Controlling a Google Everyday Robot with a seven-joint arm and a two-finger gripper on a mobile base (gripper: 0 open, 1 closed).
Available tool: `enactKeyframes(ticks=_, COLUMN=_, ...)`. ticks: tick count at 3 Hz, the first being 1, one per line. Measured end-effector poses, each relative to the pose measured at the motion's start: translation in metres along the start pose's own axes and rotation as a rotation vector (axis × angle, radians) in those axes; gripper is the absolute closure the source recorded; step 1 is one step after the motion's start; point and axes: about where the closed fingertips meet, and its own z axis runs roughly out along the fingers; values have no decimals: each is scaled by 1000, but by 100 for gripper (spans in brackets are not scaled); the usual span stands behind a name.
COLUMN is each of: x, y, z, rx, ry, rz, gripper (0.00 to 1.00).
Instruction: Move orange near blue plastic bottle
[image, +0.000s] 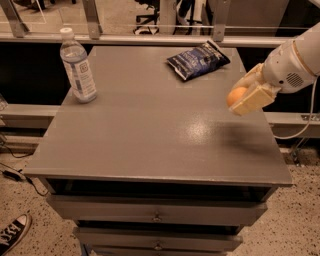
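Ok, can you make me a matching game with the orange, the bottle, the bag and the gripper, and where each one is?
Things:
1. orange
2. bottle
3. bag
4. gripper

Places:
A. lying flat at the back of the table
B. standing upright near the back left corner
C. up in the air, being held
D. above the table's right side, shut on the fruit

Pairs: 1-C, 2-B, 3-A, 4-D
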Motion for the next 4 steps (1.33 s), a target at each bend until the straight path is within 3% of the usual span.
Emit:
enactKeyframes(ticks=1, x=0, y=0, z=0, rx=0, ry=0, rz=0, gripper=100)
enactKeyframes(ticks=3, x=-71, y=6, z=59, rx=-63, ry=-163, rz=-56, gripper=100)
enactKeyframes(ticks=4, x=-124, y=-4, z=75, rx=-62, ry=-247, rz=-127, gripper=100)
